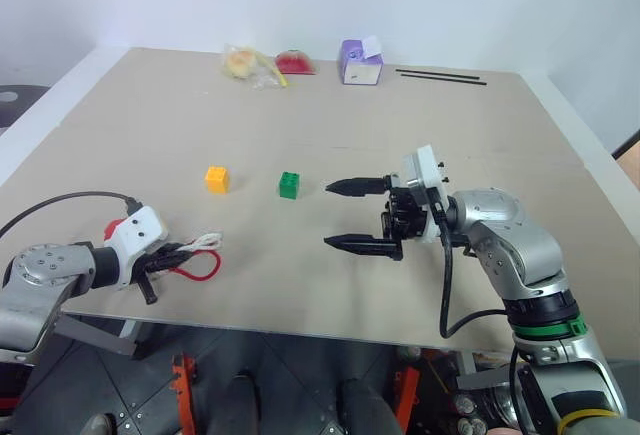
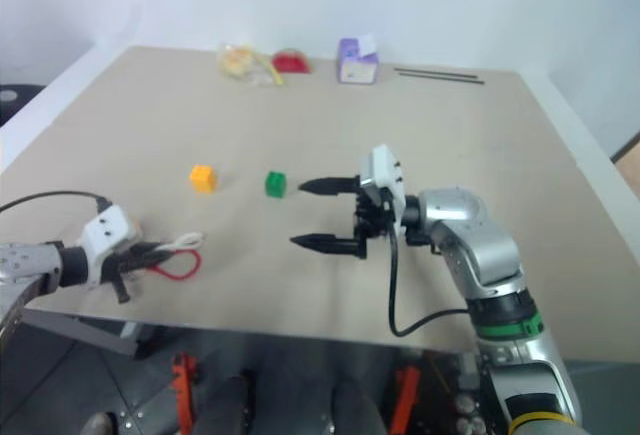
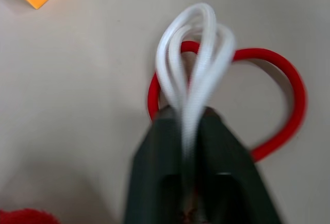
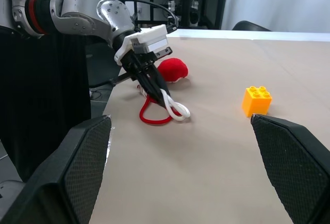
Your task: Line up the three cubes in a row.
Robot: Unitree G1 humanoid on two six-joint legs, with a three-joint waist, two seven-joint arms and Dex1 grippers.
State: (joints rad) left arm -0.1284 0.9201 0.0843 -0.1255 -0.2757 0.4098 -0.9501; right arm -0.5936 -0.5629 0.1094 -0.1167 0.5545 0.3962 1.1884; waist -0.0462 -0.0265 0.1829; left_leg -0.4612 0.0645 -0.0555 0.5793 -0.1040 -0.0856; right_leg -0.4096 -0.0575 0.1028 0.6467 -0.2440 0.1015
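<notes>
A yellow-orange cube (image 1: 216,179) and a green cube (image 1: 289,185) sit a little apart in the middle of the table, both studs up. My right gripper (image 1: 328,215) hovers just right of the green cube, pointing at it, open and holding nothing. Near the table's front left edge my left gripper (image 1: 183,251) is shut on a white cord loop (image 3: 193,59), which joins a red cord loop (image 3: 289,80) lying flat. The right wrist view shows that grip (image 4: 157,87), with the yellow-orange cube (image 4: 257,100) off to the side.
A red ball (image 1: 115,227) lies behind my left gripper at the table's front left. At the far edge are a purple-and-white box (image 1: 360,62), a red item (image 1: 294,62), a yellowish bagged item (image 1: 243,63) and two black sticks (image 1: 440,77).
</notes>
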